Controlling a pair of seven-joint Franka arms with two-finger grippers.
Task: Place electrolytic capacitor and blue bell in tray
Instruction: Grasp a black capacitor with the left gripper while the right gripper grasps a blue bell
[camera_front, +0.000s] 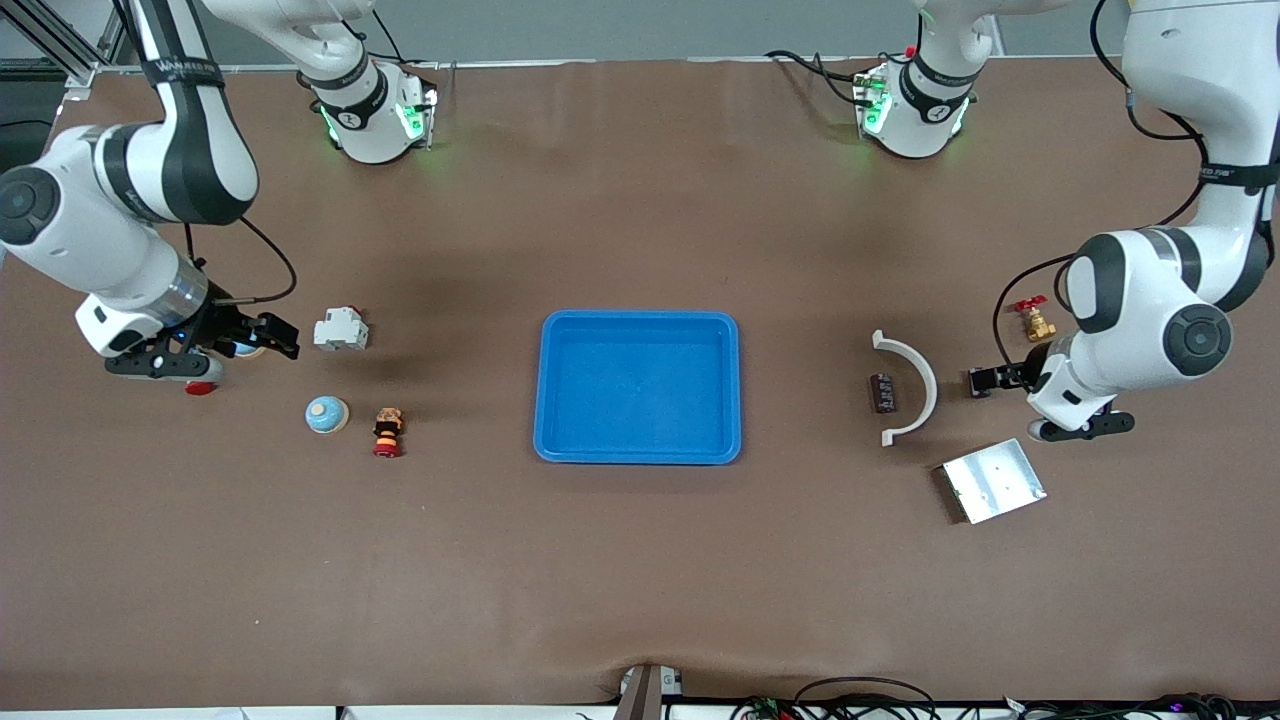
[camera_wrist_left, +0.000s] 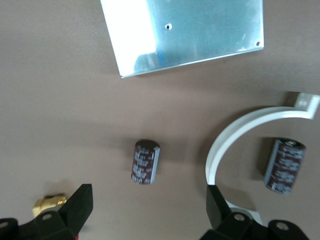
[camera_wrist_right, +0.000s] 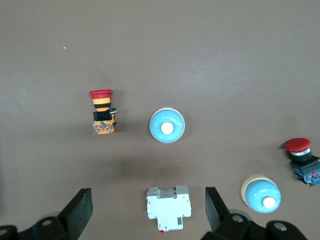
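The flat silver metal plate (camera_front: 993, 481) is lying nearest to the front camera, on the brown worktop (camera_front: 640, 580) toward the left arm's end. A little farther from the camera, a dark electrolytic capacitor (camera_front: 883, 392) is resting inside the curve of a white arc-shaped bracket (camera_front: 918, 385). The left end effector (camera_front: 978, 381) is hanging low just beside this bracket with its fingers spread, holding nothing. In the left wrist view a second capacitor (camera_wrist_left: 145, 161) is lying on its side between the spread fingers (camera_wrist_left: 80, 202), and the first capacitor (camera_wrist_left: 284, 164) is showing within the bracket (camera_wrist_left: 235, 135). A small brass valve with a red handle (camera_front: 1033, 320) is sitting near the left arm.

The blue tray (camera_front: 735, 400) is standing empty in the middle of the worktop, well apart from both end effectors.

Toward the right arm's end, the blue bell (camera_front: 327, 414) is lying beside a red emergency button (camera_front: 387, 432). The right end effector (camera_front: 280, 336) is hovering with its fingers spread and empty, just beside a white circuit breaker (camera_front: 341, 329); the bell is nearer to the camera than the breaker. The right wrist view is showing another blue bell (camera_wrist_right: 260, 193) and another red push button (camera_wrist_right: 302, 159).
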